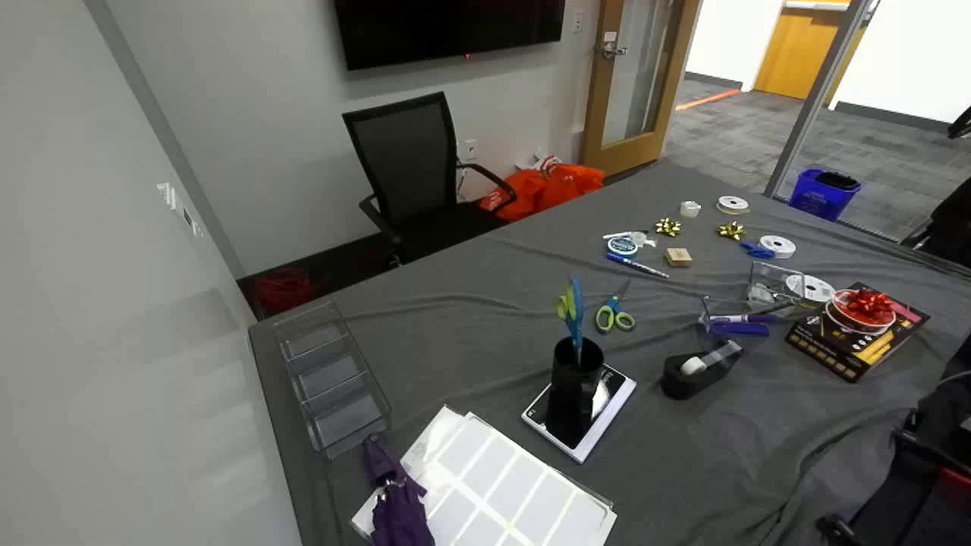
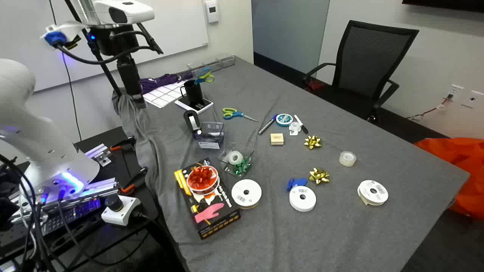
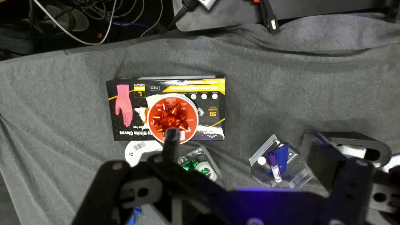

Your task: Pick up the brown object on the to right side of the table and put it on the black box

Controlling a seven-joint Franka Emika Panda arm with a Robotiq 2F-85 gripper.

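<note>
The brown block point(image 2: 277, 138) lies on the grey cloth point(image 2: 321, 234) near the middle of the frame in an exterior view, a blue marker point(image 2: 267, 125) to its upper left and a gold bow point(image 2: 312, 142) to its right. The black box point(image 2: 211, 204) lies below and left of it, bearing a spool point(image 3: 190, 107) topped by a red bow point(image 3: 170, 118). In the wrist view the gripper point(image 3: 243, 142) enters from the bottom, fingers point(image 3: 171, 142) spread wide. The arm point(image 2: 49, 147) stands at the frame's left edge in an exterior view, its gripper pointing down at upper left, well apart from the block.
</note>
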